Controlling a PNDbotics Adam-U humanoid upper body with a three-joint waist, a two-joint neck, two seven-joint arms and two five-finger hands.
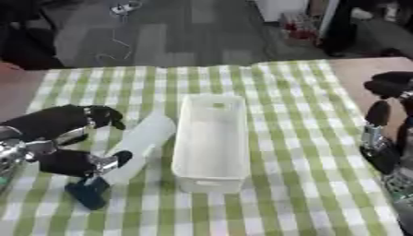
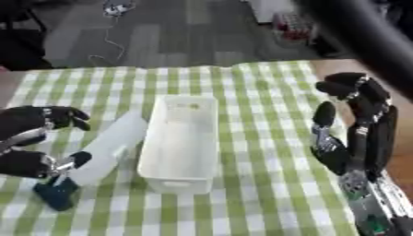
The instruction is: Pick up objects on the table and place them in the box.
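A white bottle with a dark blue cap (image 1: 133,147) lies on the checked cloth just left of the white box (image 1: 211,140), cap end nearest me. My left hand (image 1: 68,138) hovers above and to the left of it, fingers above its upper part and thumb near its lower part, but the fingers stay spread and are not closed on it. My right hand (image 2: 351,124) stands at the right edge with its fingers up and relaxed, holding nothing. The box looks empty.
The green-and-white checked cloth (image 1: 290,92) covers the table, with bare wood showing at the right edge (image 1: 363,69). Beyond the table's far edge lies grey floor with cables and some red items.
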